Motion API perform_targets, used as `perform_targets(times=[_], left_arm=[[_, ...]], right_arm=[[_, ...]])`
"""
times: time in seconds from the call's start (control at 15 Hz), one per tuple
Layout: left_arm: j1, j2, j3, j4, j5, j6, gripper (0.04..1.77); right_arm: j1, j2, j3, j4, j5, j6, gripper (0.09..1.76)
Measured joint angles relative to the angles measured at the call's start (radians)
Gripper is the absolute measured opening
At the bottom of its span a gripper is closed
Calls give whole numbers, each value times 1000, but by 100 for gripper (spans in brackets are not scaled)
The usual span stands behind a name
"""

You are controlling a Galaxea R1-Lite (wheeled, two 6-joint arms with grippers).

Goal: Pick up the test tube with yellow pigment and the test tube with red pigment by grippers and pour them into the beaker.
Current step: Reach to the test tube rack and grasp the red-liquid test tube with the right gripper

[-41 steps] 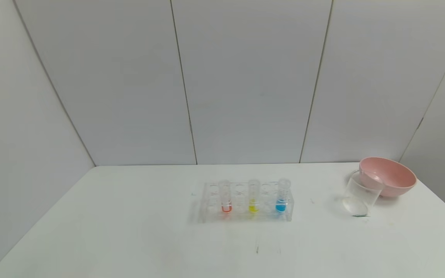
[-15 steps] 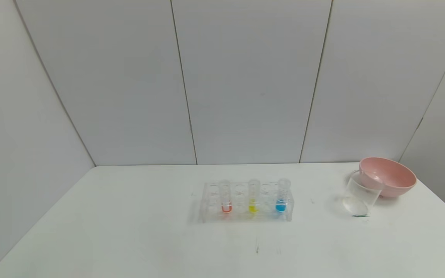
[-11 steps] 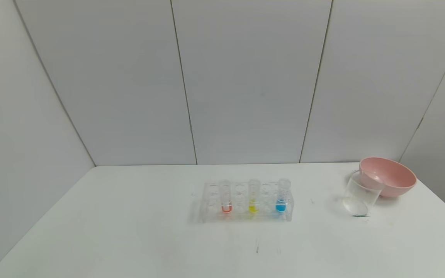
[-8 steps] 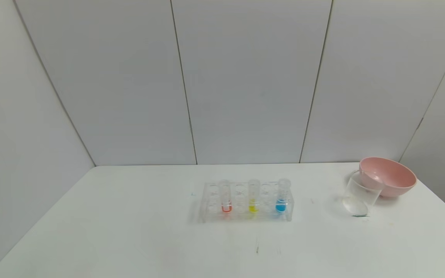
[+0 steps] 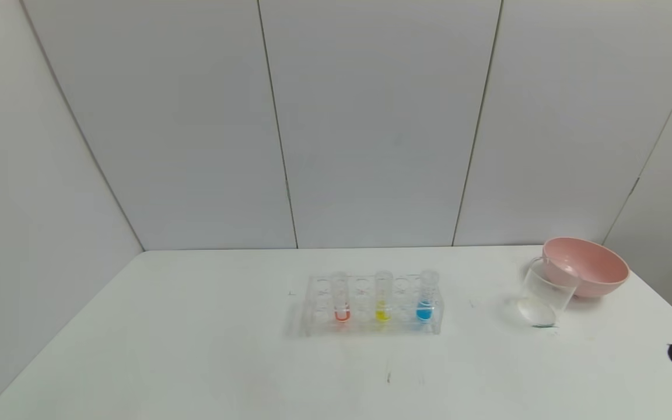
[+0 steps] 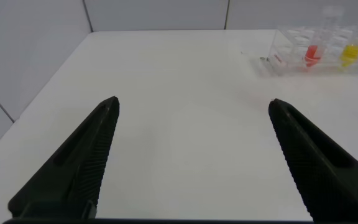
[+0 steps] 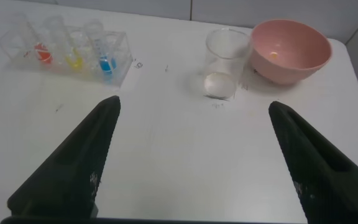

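rack (image 5: pixel 373 306) stood mid-surface (image 5: pixel 196 350) | beaker (image 5: pixel 544 294) stood right of rack | bowl (image 5: pixel 590 265) sat behind beaker, seemingly touching it

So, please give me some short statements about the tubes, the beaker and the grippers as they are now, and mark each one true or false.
1. The test tube with red pigment stands in the rack. True.
2. The test tube with yellow pigment lies flat on the table. False: it stands upright in the rack, between the red tube and the blue tube.
3. The beaker stands right beside the pink bowl. True.
4. The right gripper holds the beaker. False: its jaws are open and empty, short of the beaker.
5. The left gripper is shut on a tube. False: its jaws are open over bare table, away from the rack.
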Motion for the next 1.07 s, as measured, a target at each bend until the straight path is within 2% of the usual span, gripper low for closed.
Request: perform_targets(times=[0.13, 0.4, 0.8, 1.07], left_arm=[[0, 0, 0, 0, 1, 0, 172], [0, 0, 0, 0, 0, 0, 172], [0, 0, 0, 0, 0, 0, 172], [0, 0, 0, 0, 0, 0, 172]], right_arm=[[68, 80, -7, -39, -52, 0, 171], [272, 219, -16, -133, -199, 37, 171], [566, 367, -74, -156, -341, 230, 171], [730, 501, -165, -145, -435, 328, 171]])
